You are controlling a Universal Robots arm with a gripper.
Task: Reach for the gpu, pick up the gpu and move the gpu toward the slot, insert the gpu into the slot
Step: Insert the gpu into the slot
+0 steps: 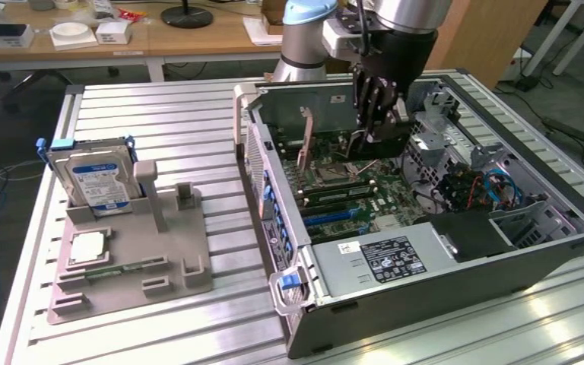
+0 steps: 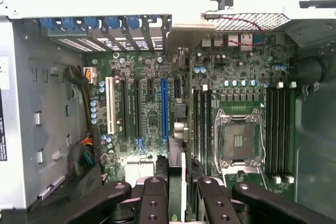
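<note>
My gripper [image 1: 379, 135] reaches down into the open computer case [image 1: 444, 293], close above the motherboard [image 1: 373, 194]. In the wrist view its dark fingers [image 2: 155, 200] are shut on the gpu [image 2: 177, 163], a thin dark card seen edge-on. The card hangs upright over the motherboard's expansion slots. It sits just beside the long blue slot [image 2: 164, 108], between that slot and the memory slots [image 2: 202, 124]. Whether its lower edge touches a slot I cannot tell.
An empty processor socket [image 2: 239, 140] lies near the gripper. Cables [image 1: 480, 190] and drive bays fill the case's right end in the exterior view. On the exterior view's left, a grey stand [image 1: 170, 262] holds a blue-labelled hard drive [image 1: 94, 179] and a silver processor chip [image 1: 89, 247].
</note>
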